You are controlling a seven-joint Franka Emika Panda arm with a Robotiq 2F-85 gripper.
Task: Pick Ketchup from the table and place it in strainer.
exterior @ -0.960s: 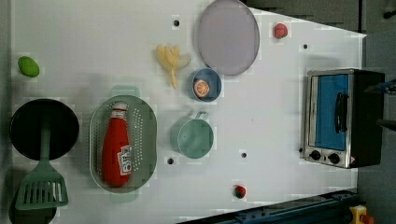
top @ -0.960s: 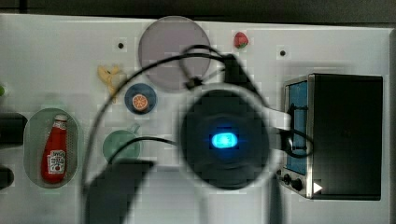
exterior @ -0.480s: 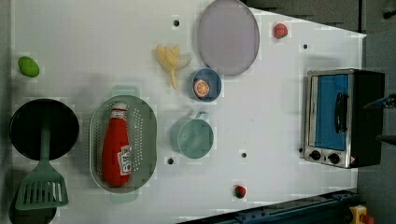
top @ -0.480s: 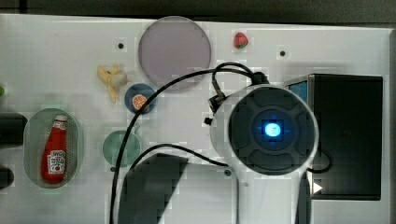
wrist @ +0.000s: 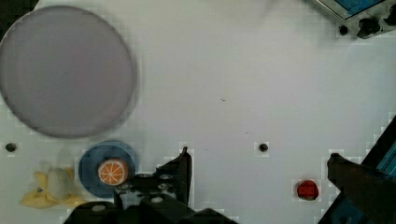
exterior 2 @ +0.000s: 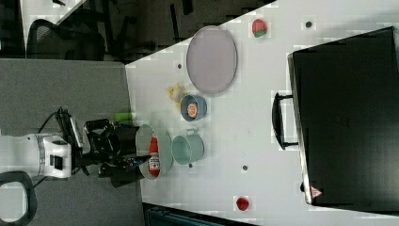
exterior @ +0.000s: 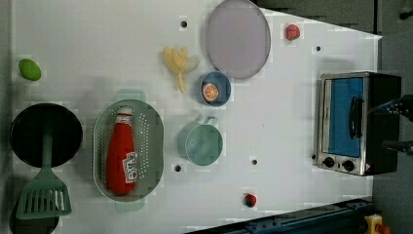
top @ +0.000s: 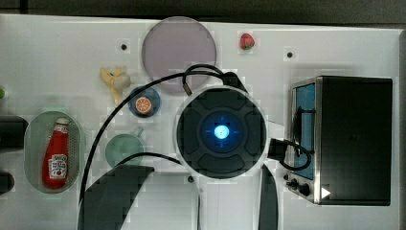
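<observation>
Gripper seemingly empty; Ketchup in strainer

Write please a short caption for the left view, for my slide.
Ketchup lying inside the strainer on a white table, beside a green cup and a toaster oven.

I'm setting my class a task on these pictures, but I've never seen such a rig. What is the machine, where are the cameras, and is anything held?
It is one robot arm ending in a two-fingered gripper. Three cameras look down on the white table; a fourth rides on the wrist. The Ketchup lies in the strainer. Nearby are a toaster oven, a purple plate, a green cup and a blue bowl. The gripper is open and holds nothing.
</observation>
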